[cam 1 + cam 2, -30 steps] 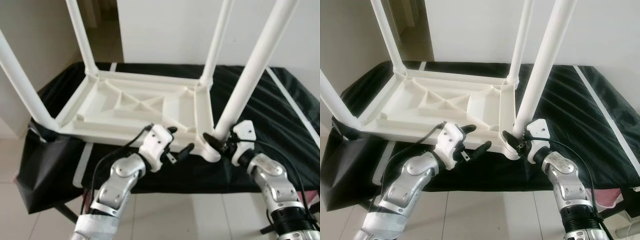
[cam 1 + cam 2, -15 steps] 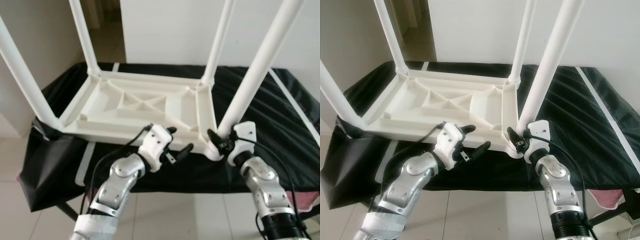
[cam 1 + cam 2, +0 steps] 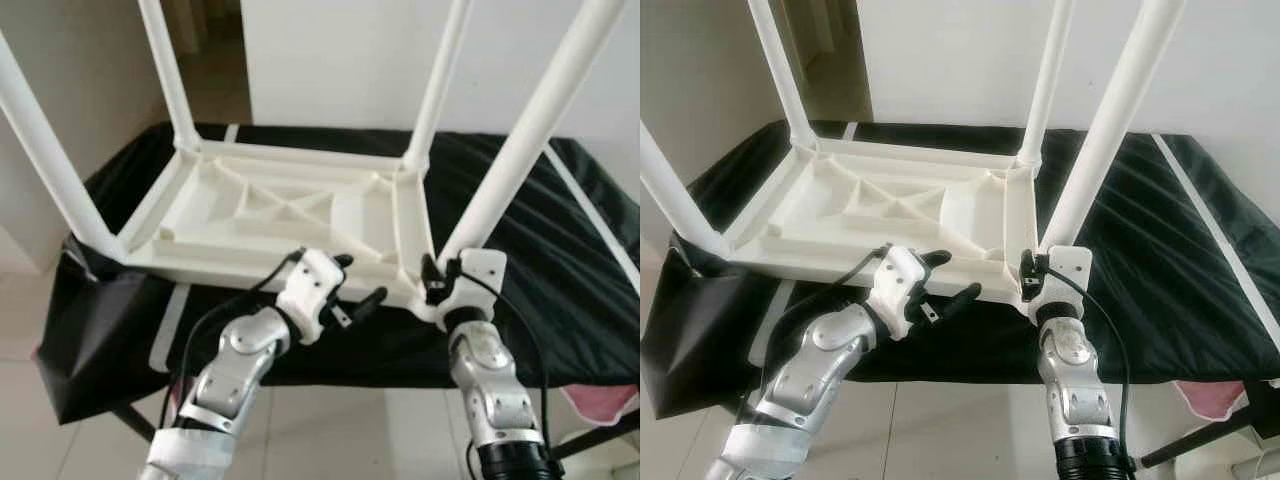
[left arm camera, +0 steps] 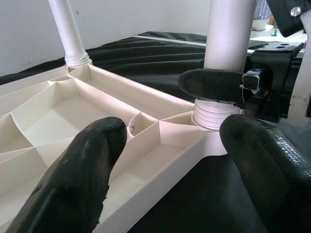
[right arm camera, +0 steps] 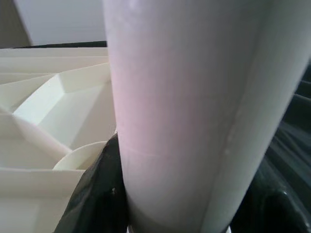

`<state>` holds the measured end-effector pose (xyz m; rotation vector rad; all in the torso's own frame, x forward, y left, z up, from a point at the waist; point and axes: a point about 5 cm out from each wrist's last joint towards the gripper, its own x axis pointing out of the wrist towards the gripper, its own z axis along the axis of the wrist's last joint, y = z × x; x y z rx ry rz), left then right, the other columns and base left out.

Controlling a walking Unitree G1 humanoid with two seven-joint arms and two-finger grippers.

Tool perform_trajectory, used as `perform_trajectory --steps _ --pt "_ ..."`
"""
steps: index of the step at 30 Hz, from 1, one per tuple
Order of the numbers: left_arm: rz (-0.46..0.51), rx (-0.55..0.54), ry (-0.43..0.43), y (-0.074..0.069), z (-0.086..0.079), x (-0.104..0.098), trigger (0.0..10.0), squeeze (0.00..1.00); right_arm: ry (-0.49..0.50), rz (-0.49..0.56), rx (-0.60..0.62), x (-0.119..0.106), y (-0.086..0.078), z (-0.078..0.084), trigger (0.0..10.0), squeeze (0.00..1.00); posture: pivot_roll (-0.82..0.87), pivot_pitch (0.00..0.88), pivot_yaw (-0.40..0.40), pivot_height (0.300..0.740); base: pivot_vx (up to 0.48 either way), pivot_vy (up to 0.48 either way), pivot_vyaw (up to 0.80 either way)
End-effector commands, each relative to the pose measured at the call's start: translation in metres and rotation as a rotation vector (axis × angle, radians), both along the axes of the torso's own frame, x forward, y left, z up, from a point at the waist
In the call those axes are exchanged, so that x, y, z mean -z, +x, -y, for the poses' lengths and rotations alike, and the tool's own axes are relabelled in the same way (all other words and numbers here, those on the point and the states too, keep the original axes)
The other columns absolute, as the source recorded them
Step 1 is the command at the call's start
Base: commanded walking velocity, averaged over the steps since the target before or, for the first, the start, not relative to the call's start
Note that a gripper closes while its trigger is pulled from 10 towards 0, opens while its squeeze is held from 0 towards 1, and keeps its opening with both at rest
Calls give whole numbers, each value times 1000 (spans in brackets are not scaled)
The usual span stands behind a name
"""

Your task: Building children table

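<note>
A white plastic children's table [image 3: 290, 215] lies upside down on a black-covered surface, its legs pointing up. The near right leg [image 3: 520, 150] stands in its corner socket. My right gripper [image 3: 437, 280] is shut around the base of that leg; in the right wrist view the leg [image 5: 184, 97] passes between the black fingers [image 5: 97, 194]. My left gripper [image 3: 362, 277] is open just in front of the tabletop's near edge, left of that corner, holding nothing. In the left wrist view its fingers [image 4: 73, 179] frame the ribbed underside and the leg's socket [image 4: 214, 114].
The black cloth [image 3: 560, 230] covers the work surface and hangs over its left end. A white wall stands behind, with a doorway at the far left. Pale floor tiles [image 3: 90, 440] lie below, and a pink thing [image 3: 600, 400] sits at the lower right.
My right forearm has swung left and now stands almost straight under the near right leg, with the gripper still on the leg's base. The left arm has not moved.
</note>
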<state>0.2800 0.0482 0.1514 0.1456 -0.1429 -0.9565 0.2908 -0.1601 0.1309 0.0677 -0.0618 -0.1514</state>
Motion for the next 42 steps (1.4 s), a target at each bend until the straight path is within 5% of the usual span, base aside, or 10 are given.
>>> perform_trajectory --steps 1,13,14,15,36,37,38,39,42 --pt "14 11 -4 -1 2 -5 10000 0 32 -80 84 16 -5 10 10000 0 -41 24 -29 740 0 0 0" --pt "24 23 -7 2 3 -9 10000 0 31 -63 120 11 -5 4 10000 0 -57 21 -16 740 0 0 0" --pt "25 23 -8 2 3 -9 10000 0 22 -60 120 10 -5 5 10000 361 -57 24 -16 740 0 0 0" --pt "26 23 -9 2 3 -9 10000 0 14 -55 114 9 -5 5 10000 1000 -59 24 -16 740 0 0 0" --pt "20 18 -20 0 2 -9 10000 0 -109 21 -182 -5 -11 15 10000 1000 -55 32 -23 740 0 0 0" --pt "21 21 -16 0 2 -9 10000 0 -117 29 -235 -7 -9 14 10000 510 -52 29 -21 740 0 0 0" --pt "21 21 -16 0 2 -9 10000 0 -117 29 -235 -7 -9 14 10000 510 -52 29 -21 740 0 0 0" --pt "22 24 -13 0 1 -9 10000 0 -136 35 -289 -10 -8 14 10000 0 -48 27 -20 740 0 0 0" --pt "23 25 -11 0 0 -9 10000 0 -152 40 -342 -12 -6 15 10000 0 -45 27 -21 740 0 0 0"
